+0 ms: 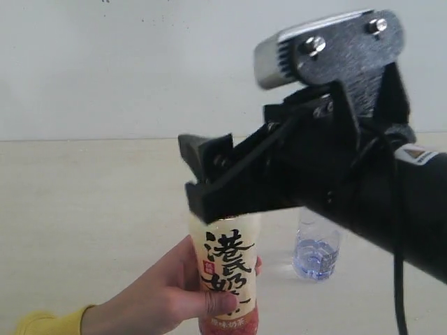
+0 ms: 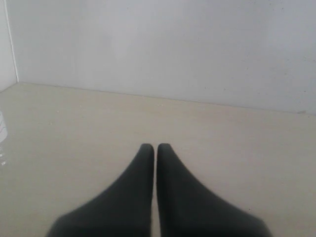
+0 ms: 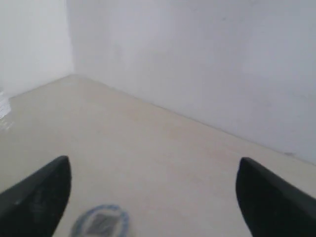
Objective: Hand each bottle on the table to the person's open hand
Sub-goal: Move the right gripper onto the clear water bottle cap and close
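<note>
While the right jaws hang spread wide, the milk-tea bottle (image 1: 227,269) sits right under them with its top at their lower edge. They don't touch it. The person's hand (image 1: 164,296) is wrapped around the bottle below the jaws. The water bottle (image 1: 318,250) stands on the counter (image 1: 84,209), lower down on the arm side of those jaws. The left jaws are pinched together, tips touching.
</note>
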Controlling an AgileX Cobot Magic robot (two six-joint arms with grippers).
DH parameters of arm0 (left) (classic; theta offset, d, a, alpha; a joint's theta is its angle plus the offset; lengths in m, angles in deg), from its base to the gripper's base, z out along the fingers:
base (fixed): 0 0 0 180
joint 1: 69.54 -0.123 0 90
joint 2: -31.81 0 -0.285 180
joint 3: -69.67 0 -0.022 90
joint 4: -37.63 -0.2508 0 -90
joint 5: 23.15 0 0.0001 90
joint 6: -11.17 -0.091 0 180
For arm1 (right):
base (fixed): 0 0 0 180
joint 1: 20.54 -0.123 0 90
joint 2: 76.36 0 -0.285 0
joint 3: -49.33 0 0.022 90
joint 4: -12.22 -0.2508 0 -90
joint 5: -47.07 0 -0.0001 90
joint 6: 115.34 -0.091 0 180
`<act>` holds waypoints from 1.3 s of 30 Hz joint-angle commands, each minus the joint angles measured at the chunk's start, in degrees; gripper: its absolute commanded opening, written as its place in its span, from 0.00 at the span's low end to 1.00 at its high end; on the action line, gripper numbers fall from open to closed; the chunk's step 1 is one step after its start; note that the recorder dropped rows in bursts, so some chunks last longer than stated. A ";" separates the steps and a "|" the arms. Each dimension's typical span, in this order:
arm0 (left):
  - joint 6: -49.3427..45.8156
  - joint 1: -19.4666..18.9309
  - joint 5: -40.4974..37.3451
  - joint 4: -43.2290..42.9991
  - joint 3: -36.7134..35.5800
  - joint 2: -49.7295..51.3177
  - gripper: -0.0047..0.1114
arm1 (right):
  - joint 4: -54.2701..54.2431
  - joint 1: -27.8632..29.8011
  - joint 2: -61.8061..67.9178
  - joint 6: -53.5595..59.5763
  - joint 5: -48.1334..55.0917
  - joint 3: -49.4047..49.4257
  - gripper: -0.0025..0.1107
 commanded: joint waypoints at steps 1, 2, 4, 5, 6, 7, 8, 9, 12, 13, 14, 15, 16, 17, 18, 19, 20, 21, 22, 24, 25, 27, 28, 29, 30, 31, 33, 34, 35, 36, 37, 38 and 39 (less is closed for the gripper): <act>-0.14 -0.15 0.25 -0.20 0.22 -0.15 0.08 | -14.03 0.24 -3.39 13.02 -17.30 -0.61 0.81; -0.14 -0.15 0.25 -0.20 0.22 -0.15 0.08 | -16.58 0.24 -4.75 18.49 -21.24 -0.61 0.79; -0.14 -0.15 0.25 -0.20 0.22 -0.15 0.08 | -19.66 0.24 -6.97 24.04 -23.54 -0.61 0.78; -0.14 -0.15 0.25 -0.20 0.22 -0.15 0.08 | -21.11 0.24 -8.79 26.73 -23.42 -0.61 0.78; -0.14 -0.15 0.25 -0.20 0.22 -0.15 0.08 | -21.91 0.24 -9.95 28.16 -23.42 -0.61 0.78; -0.14 -0.15 0.25 -0.20 0.22 -0.15 0.08 | -22.52 0.24 -11.15 29.62 -23.42 -0.61 0.78; -0.14 -0.15 0.25 -0.20 0.22 -0.15 0.08 | -22.96 0.45 -12.16 31.14 -23.93 -0.61 0.78; -0.14 -0.15 0.25 -0.20 0.22 -0.15 0.08 | -23.02 1.18 -13.05 32.11 -23.83 -0.61 0.78; -0.14 -0.15 0.25 -0.20 0.22 -0.15 0.08 | -24.22 9.03 -14.27 33.08 -16.21 -0.61 0.78; -0.14 -0.15 0.25 -0.20 0.22 -0.15 0.08 | -24.32 12.74 -14.27 32.24 -10.66 -0.61 0.78; -0.14 -0.15 0.25 -0.20 0.22 -0.15 0.08 | -23.44 18.36 -13.19 30.27 -4.03 -0.61 0.78; -0.14 -0.15 0.25 -0.20 0.22 -0.15 0.08 | -22.36 21.06 -12.16 29.35 -2.00 -0.61 0.78; -0.14 -0.15 0.25 -0.20 0.22 -0.15 0.08 | -19.93 25.18 -9.66 26.95 3.88 -0.61 0.78; -0.14 -0.15 0.25 -0.20 0.22 -0.15 0.08 | -17.46 27.13 -8.30 25.49 8.88 -0.61 0.78; -0.14 -0.15 0.25 -0.20 0.22 -0.15 0.08 | -14.82 28.68 -7.12 22.96 12.37 -0.61 0.78; -0.14 -0.15 0.25 -0.20 0.22 -0.15 0.08 | -11.05 29.69 -5.43 19.83 14.69 -0.70 0.78; -0.14 -0.15 0.25 -0.20 0.22 -0.15 0.08 | -8.17 30.07 -3.70 16.48 14.02 -0.70 0.78; -0.14 -0.15 0.25 -0.20 0.22 -0.15 0.08 | -6.07 30.24 -2.28 14.50 12.50 -0.70 0.78; -0.14 -0.15 0.25 -0.20 0.22 -0.15 0.08 | -3.75 30.57 -0.75 12.39 11.39 -0.70 0.78; -0.14 -0.15 0.25 -0.20 0.22 -0.15 0.08 | 7.32 30.67 1.83 2.04 14.23 -0.96 0.78; -0.14 -0.15 0.25 -0.20 0.22 -0.15 0.08 | 15.42 30.45 2.75 -6.97 14.51 -1.11 0.78; -0.14 -0.15 0.25 -0.20 0.22 -0.15 0.08 | 17.62 30.58 4.09 -10.55 10.24 -1.11 0.78; -0.14 -0.15 0.25 -0.20 0.22 -0.15 0.08 | 18.41 30.58 4.41 -11.13 10.24 -1.11 0.78; -0.14 -0.15 0.25 -0.20 0.22 -0.15 0.08 | 20.07 30.58 5.20 -13.45 11.41 -1.11 0.78; -0.14 -0.15 0.25 -0.20 0.22 -0.15 0.08 | 21.41 30.58 6.11 -14.40 11.76 -0.64 0.78; -0.14 -0.15 0.25 -0.20 0.22 -0.15 0.08 | 21.42 30.58 7.95 -15.08 9.62 0.27 0.78; -0.14 -0.15 0.25 -0.20 0.22 -0.15 0.08 | 23.45 30.58 9.23 -18.72 8.12 0.55 0.78; -0.14 -0.15 0.25 -0.20 0.22 -0.15 0.08 | 25.70 30.58 9.12 -20.62 7.71 0.64 0.76; -0.14 -0.15 0.25 -0.20 0.22 -0.15 0.08 | 26.40 30.58 9.11 -21.77 7.13 0.68 0.74; -0.14 -0.15 0.25 -0.20 0.22 -0.15 0.08 | 26.40 30.58 9.11 -21.76 7.48 0.68 0.73; -0.14 -0.15 0.25 -0.20 0.22 -0.15 0.08 | 26.40 30.58 9.11 -21.76 8.54 0.68 0.73; -0.14 -0.15 0.25 -0.20 0.22 -0.15 0.08 | 26.40 30.58 9.22 -21.79 9.32 1.14 0.73; -0.14 -0.15 0.25 -0.20 0.22 -0.15 0.08 | 26.28 30.58 9.22 -21.89 9.18 1.56 0.73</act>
